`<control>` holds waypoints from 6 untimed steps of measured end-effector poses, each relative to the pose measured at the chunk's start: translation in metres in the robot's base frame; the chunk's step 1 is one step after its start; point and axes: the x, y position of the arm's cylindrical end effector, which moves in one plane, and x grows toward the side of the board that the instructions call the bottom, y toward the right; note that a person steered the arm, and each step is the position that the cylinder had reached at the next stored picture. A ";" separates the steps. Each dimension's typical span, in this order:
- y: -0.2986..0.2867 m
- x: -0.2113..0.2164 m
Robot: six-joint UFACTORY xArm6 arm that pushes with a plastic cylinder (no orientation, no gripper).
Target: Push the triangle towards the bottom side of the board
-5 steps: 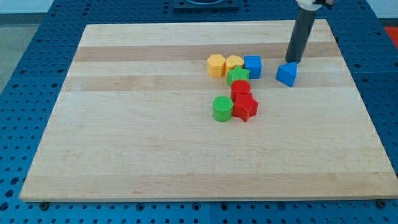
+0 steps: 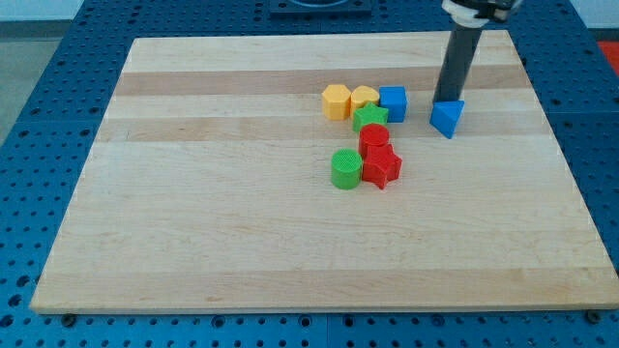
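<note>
The blue triangle [image 2: 446,118] lies on the wooden board [image 2: 242,222], in the upper right part of the view. My tip [image 2: 447,101] stands just above the triangle's top edge, touching or nearly touching it. The dark rod rises from there to the view's top.
To the triangle's left sits a cluster: a blue cube [image 2: 393,102], two yellow blocks [image 2: 337,101] [image 2: 365,98], a green star-like block [image 2: 369,119], a red cylinder [image 2: 374,139], a red star-like block [image 2: 381,166] and a green cylinder [image 2: 345,168]. The board's right edge lies to the triangle's right.
My tip has shifted slightly left and down onto the triangle's top edge. The blue triangle has barely moved.
</note>
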 end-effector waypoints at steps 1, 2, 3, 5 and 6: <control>-0.003 0.003; -0.003 0.015; -0.003 0.029; 0.001 0.042; 0.014 0.042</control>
